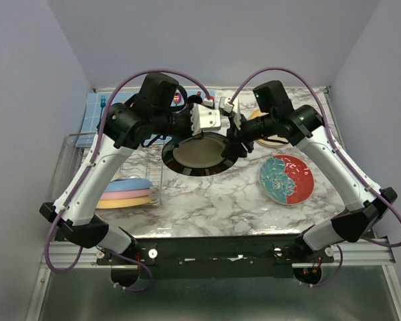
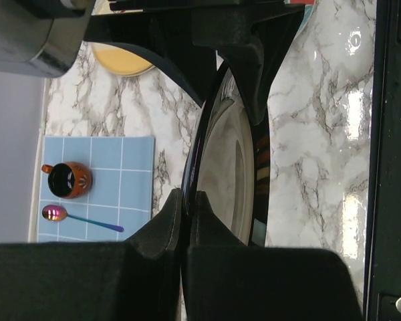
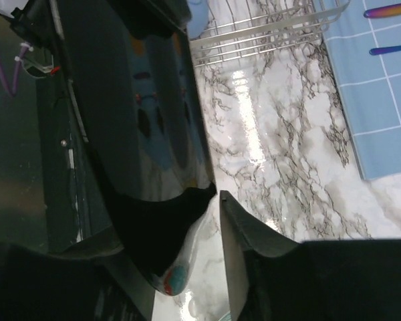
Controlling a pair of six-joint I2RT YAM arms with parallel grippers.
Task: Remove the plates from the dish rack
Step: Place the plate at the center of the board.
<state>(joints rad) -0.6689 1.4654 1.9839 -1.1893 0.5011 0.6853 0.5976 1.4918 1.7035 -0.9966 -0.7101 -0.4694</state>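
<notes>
Left gripper (image 2: 187, 198) pinches the black-rimmed plate (image 2: 230, 167); right gripper (image 3: 218, 194) straddles its rim, jaws parted.

Black-rimmed plate (image 1: 202, 155) aloft, teal-and-red plate (image 1: 287, 179) flat, three-plate stack (image 1: 123, 192) in dish rack (image 1: 155, 182).

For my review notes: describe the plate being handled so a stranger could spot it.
Above the middle of the marble table, where both arms meet, the left gripper clamps the black-rimmed plate and the right gripper straddles its other edge. That glossy black rim around a beige centre sets it apart: the teal-and-red plate lies right of it, the pastel stack left.
</notes>
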